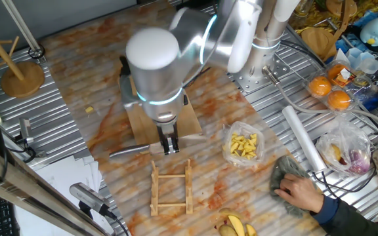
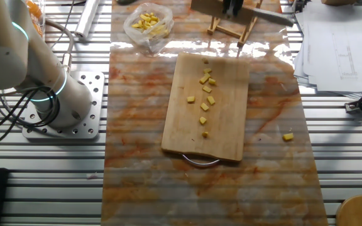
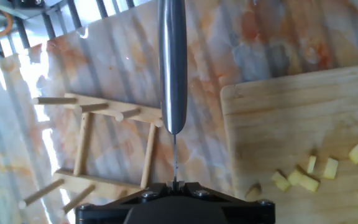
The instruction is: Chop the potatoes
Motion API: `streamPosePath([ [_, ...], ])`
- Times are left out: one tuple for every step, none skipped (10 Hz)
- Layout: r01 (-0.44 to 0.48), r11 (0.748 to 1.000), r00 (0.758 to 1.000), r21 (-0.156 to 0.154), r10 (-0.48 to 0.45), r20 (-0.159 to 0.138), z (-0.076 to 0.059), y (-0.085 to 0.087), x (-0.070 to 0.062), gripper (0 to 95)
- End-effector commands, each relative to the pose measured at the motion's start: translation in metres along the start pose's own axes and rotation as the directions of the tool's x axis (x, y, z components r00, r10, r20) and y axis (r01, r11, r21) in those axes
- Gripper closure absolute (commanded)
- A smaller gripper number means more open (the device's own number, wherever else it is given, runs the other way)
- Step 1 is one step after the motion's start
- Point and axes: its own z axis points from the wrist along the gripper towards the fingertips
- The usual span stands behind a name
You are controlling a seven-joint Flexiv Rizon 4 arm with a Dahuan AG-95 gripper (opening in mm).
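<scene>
Potato bits (image 2: 204, 99) lie on the cutting board (image 2: 228, 135) (one stray (image 2: 288, 136) beside it).

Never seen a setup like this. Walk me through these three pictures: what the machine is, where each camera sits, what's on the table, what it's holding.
It is one robot arm whose end effector grips a knife. Two pictures come from fixed cameras on different sides of the table; the third looks along the fingers from the hand. On the marbled table lies a wooden cutting board with small yellow potato cubes, one stray cube beside it. Past the board are a wooden rack and a bag of yellow pieces. A person's hand wipes with a cloth nearby.
</scene>
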Motion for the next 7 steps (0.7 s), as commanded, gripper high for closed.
streamPosePath([
  [0.127,0.991,0.992,0.046,-0.126,-0.027,-0.0013,-0.0024,0.0022,95.0],
  [0.17,0.984,0.985,0.055,-0.168,-0.038,-0.0013,-0.0024,0.0022,95.0],
  [0.205,0.977,0.978,0.051,-0.203,-0.036,-0.0013,-0.0024,0.0022,95.0],
  [0.18,0.983,0.984,0.031,-0.179,-0.016,-0.0013,-0.0024,0.0022,95.0],
  [0.143,0.99,0.99,0.016,-0.143,-0.012,-0.0013,-0.0024,0.0022,95.0],
  [0.117,0.993,0.993,0.017,-0.116,-0.018,-0.0013,-0.0024,0.0022,95.0],
  [0.082,0.997,0.996,0.002,-0.082,-0.029,-0.0013,-0.0024,0.0022,95.0],
])
